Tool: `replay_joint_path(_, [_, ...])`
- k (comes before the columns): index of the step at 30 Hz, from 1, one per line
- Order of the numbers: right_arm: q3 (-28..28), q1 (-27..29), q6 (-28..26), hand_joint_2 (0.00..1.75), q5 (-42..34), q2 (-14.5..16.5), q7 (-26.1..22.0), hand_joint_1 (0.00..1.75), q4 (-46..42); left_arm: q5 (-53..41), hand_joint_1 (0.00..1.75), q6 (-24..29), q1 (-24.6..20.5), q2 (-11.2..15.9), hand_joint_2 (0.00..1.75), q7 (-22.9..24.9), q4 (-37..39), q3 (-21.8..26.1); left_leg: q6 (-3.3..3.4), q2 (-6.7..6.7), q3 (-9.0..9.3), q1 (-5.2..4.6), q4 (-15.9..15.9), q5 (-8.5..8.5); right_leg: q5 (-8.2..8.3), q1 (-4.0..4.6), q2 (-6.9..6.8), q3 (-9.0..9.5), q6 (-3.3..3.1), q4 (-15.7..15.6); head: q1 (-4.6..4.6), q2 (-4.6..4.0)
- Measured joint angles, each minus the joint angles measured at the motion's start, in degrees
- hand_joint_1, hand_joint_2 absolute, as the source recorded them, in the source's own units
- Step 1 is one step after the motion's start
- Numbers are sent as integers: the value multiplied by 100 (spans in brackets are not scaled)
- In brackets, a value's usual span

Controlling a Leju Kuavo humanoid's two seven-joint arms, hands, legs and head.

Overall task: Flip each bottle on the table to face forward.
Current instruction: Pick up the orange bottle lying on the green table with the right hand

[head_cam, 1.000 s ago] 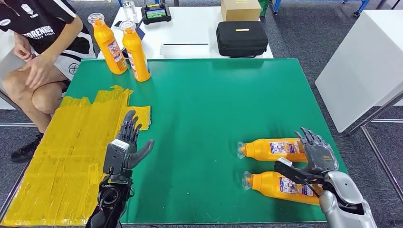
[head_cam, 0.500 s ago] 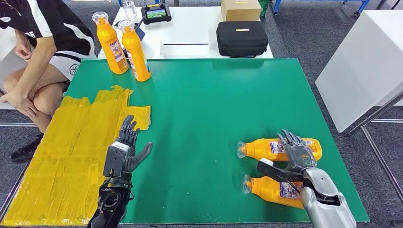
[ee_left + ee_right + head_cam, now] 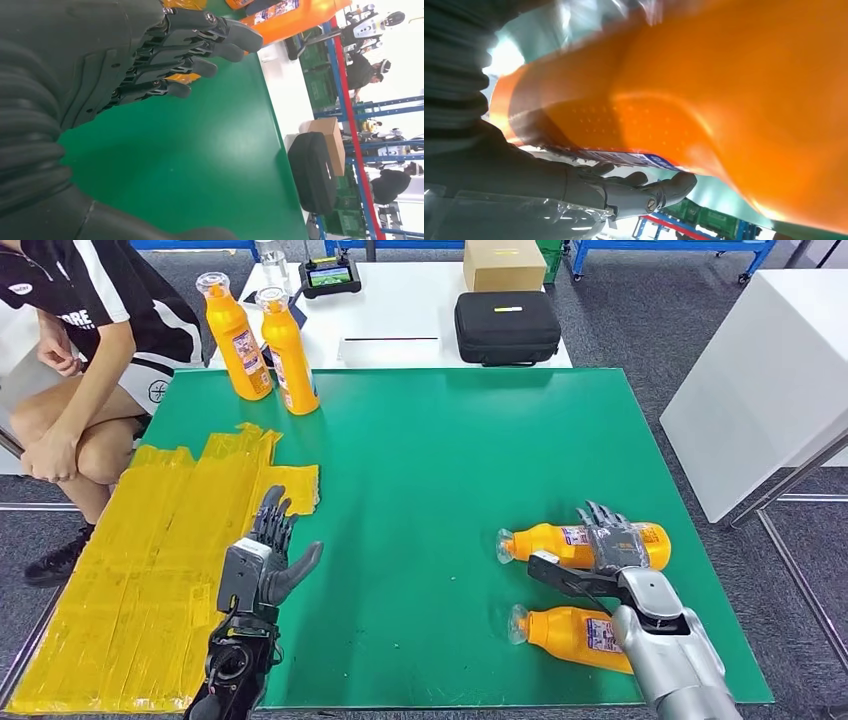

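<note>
Orange far bottle [image 3: 582, 543] now under our right hand [image 3: 611, 548], low right on the green tabletop [image 3: 450, 460].
Over the last second we swung in across it; fingers drape its middle, grip unconfirmed. Left hand [image 3: 268, 558] waits, fingers apart. Near bottle [image 3: 570, 634] lies untouched.

A green table [image 3: 430, 460] carries yellow sheets [image 3: 150, 570] lower left, two upright bottles [image 3: 262, 340] upper left, two lying bottles [image 3: 570, 590] lower right.

mat centre [image 3: 430, 470]: open | obstacles: lying bottles [image 3: 575, 635] right, upright bottles [image 3: 287, 350] far-left
</note>
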Motion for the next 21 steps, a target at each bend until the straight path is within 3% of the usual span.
replay_joint_path(1, [20,-26,-11,175,33,7,38,140,48,-3,0,-3,13,1,175,5,-9,2,1,0,6,0,0,0,1,0,0,5,1,-1,1,0])
replay_joint_path(2, [35,-44,-27,175,64,12,67,163,88,-10,0,-11,21,1,175,9,-15,4,2,-1,11,-1,0,1,2,0,0,10,2,-2,1,0])
replay_joint_path(3, [45,-51,-55,175,96,17,92,168,126,-22,0,-24,25,1,175,11,-18,5,6,-2,14,-3,0,4,3,0,-1,14,4,-2,2,0])
replay_joint_path(14, [58,-111,-183,175,245,33,184,175,267,-79,0,-91,20,1,175,17,-19,8,22,-8,14,-10,2,17,15,-2,-4,14,21,-5,0,0])
replay_joint_path(21, [35,33,-616,175,418,64,242,175,180,-109,0,-144,23,-1,175,11,-20,15,23,-9,-3,-9,2,15,14,-2,-5,-1,21,-5,0,0])
